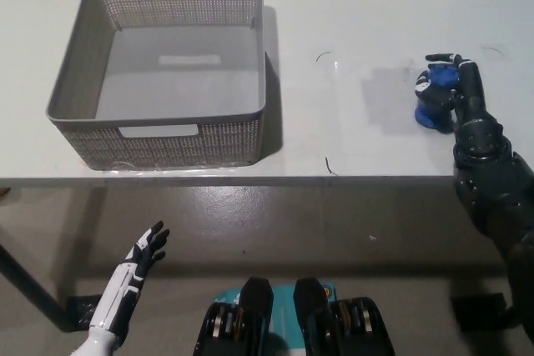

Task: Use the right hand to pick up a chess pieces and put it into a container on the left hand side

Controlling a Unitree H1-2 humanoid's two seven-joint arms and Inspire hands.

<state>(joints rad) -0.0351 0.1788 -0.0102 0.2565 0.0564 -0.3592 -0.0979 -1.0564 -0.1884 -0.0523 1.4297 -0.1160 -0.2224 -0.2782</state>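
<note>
Fingers of right hand [455, 89] clenched around blue chess piece [434, 102] near desk [359, 6] right edge; grey basket [158, 64] far left. Left hand [142, 256] idle below desk, fingers spread.

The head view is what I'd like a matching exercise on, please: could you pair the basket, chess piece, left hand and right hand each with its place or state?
Things:
1. grey basket
2. blue chess piece
3. left hand
4. right hand

Places or states:
A. below the table edge, lower left, open
B. wrapped around a piece at the table's right
C. on the table's left, holding nothing
D. inside black fingers

Pairs: 1-C, 2-D, 3-A, 4-B
</note>
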